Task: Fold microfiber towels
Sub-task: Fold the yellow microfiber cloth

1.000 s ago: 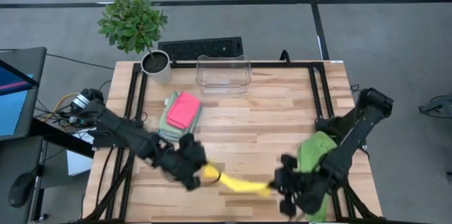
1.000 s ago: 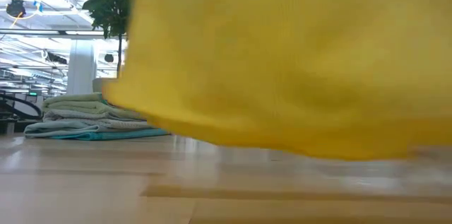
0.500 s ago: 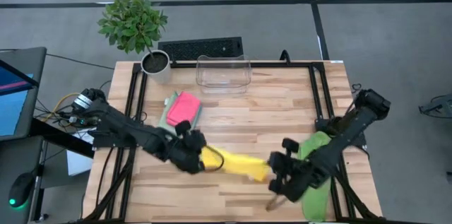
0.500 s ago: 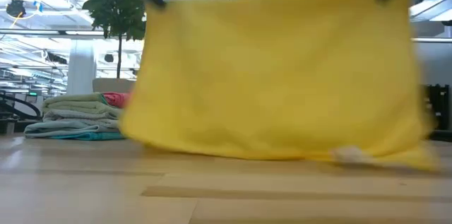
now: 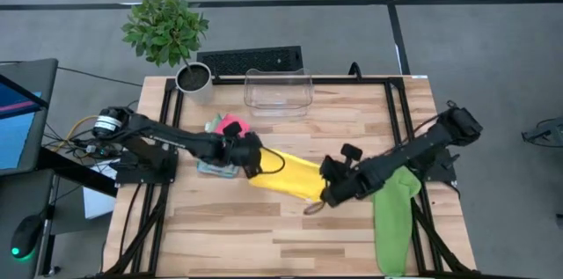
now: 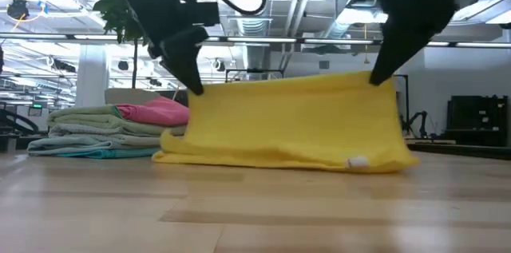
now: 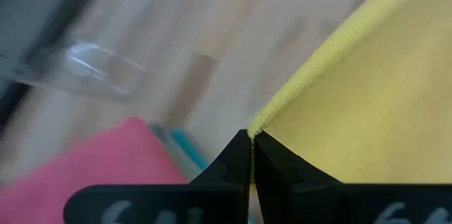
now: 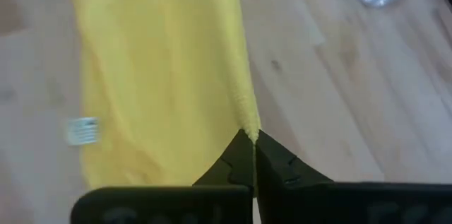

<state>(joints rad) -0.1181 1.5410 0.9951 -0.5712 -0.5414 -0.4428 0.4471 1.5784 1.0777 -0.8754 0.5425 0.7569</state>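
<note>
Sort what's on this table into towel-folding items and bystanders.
Job:
yellow towel, pinched at its top corners by the left pincer and right pincer
stack of folded towels, pink on top
green towel

Bystanders:
clear plastic bin
potted plant
keyboard

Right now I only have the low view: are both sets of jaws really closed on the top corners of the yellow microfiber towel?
Observer: Yes. The left wrist view shows the left jaws shut on the stitched hem of the yellow microfiber towel, and the right wrist view shows the right jaws shut on it the same way.
Operator: Is another towel waiting out of my sight?
Observer: One lime green microfiber towel lies along the table's right side, beside the right arm.
Operator: Is the left arm away from the folded pile?
Observer: No. From above, it reaches across over the pink-topped stack of folded towels. I cannot tell whether it touches.
</note>
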